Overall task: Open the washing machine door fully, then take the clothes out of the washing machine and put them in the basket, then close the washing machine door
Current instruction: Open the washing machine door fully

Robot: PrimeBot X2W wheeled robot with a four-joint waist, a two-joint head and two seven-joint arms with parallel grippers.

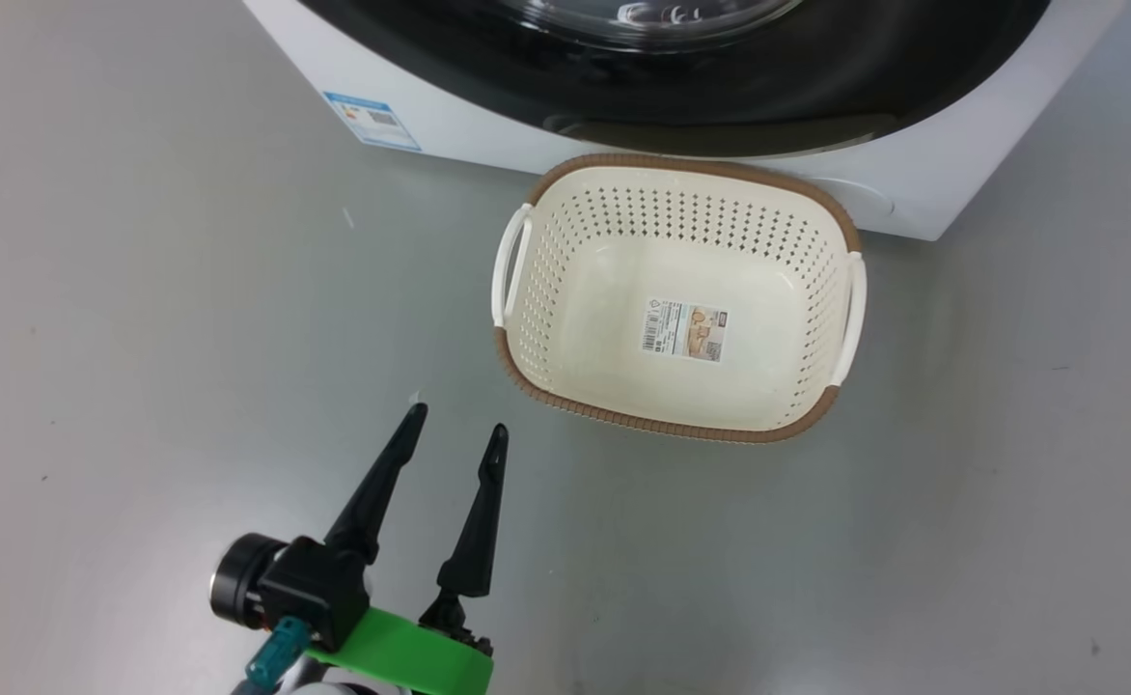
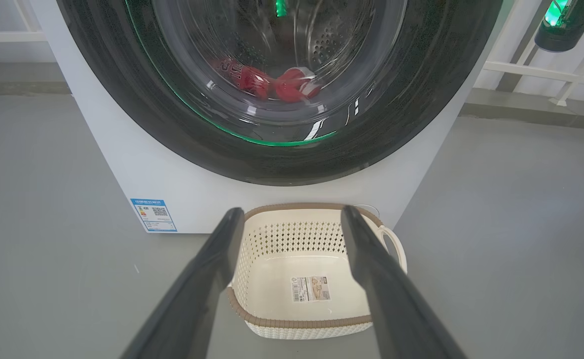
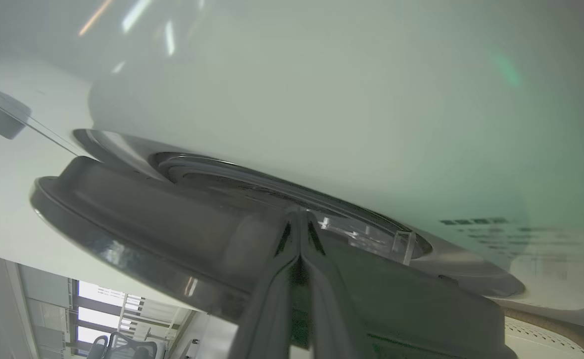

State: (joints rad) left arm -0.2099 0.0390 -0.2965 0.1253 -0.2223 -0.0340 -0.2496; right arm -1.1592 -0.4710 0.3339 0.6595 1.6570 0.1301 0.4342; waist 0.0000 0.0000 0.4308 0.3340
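Right hand (image 3: 299, 215) up close now, its two dark fingers pressing flat together with nothing showing between them, tips nosing in at the edge of the washing machine door (image 3: 142, 234), where its glossy black surround is standing off the white front of the washing machine (image 3: 322, 99). The latch has already given. The door is already ajar, and from the left wrist view the red clothes (image 2: 272, 85) are lying low in the drum behind the glass.

Left hand (image 1: 457, 417) is hanging over the grey floor (image 1: 141, 338), fingers spread apart and holding nothing. The cream basket (image 1: 667, 427) is sitting at its 1 o'clock, well apart, empty but for a paper label (image 1: 684, 330), tucked just below the door at the machine's 6 o'clock.

So this is looking like the door-opening step. The trick, I'd say, is hooking those closed tips behind the door's edge and drawing along the door's own arc rather than straight out, so they are not slipping off the gloss. The basket is sitting close beneath, though the swing is probably passing above it. Left hand is best waiting wide.
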